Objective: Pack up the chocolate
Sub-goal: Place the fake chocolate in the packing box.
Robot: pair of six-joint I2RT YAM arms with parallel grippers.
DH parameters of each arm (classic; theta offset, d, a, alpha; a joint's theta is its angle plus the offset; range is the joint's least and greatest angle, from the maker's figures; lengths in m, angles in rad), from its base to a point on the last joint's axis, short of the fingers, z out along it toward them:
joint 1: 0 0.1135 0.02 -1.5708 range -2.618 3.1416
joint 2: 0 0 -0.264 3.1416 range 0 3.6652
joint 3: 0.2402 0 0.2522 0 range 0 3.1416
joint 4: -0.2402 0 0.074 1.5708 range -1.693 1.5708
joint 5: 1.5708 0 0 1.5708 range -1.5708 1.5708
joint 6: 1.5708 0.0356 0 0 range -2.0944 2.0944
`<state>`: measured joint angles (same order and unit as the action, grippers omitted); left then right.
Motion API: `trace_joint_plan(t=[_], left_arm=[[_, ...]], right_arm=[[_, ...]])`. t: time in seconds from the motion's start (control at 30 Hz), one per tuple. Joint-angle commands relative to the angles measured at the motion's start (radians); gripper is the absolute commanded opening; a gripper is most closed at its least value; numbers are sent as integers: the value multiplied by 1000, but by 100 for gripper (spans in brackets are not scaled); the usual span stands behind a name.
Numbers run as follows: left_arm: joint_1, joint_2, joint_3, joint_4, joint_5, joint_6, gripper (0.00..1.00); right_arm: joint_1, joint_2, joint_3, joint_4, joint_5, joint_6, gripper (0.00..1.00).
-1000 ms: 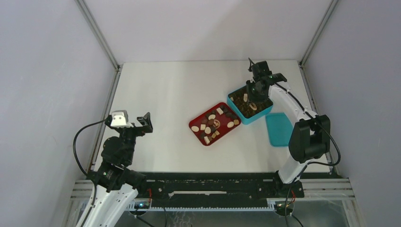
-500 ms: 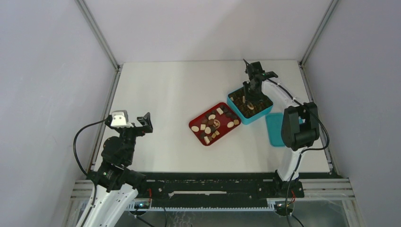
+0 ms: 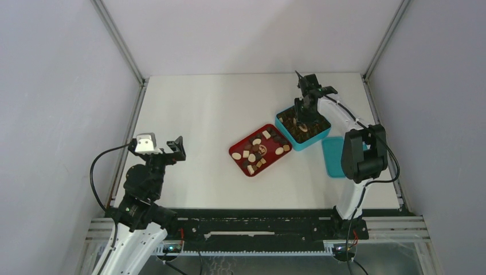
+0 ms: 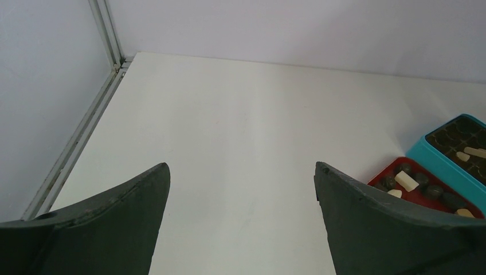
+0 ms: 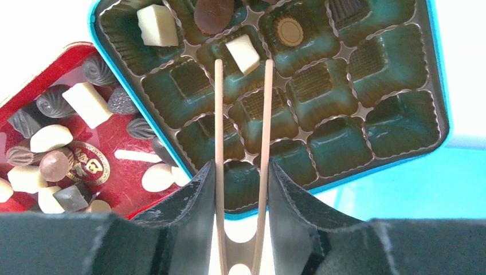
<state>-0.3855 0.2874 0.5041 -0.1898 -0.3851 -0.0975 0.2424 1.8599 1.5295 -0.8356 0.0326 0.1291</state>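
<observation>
Many small chocolate pieces, dark, tan and cream, lie in the red tray, also seen from above. The teal box with its brown grid insert holds a few pieces in its far cells. My right gripper is shut on the tan wooden tongs and hovers over the box. The tong tips stand apart on either side of a cream block resting in a cell. My left gripper is open and empty, over the table's left side.
The teal lid lies flat to the right of the box, near the right arm's base. The tray touches the box's left side. Metal frame rails run along the table's left and right edges. From the left wrist the tray and box show at far right.
The right arm has swung its elbow inward and the gripper with the tongs has shifted slightly left over the box. The left arm has not moved.
</observation>
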Motion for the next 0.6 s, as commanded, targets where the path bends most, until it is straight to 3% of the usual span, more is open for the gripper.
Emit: trace_joint_plan(t=[0.0,0.57], left_arm=[[10,4,37,18,15,-8,100],[11,5,38,15,17,-8,100]], right_arm=[[-3,-77,24,10,6,10,43],[158,-198,-44,-31,-73,-10,41]])
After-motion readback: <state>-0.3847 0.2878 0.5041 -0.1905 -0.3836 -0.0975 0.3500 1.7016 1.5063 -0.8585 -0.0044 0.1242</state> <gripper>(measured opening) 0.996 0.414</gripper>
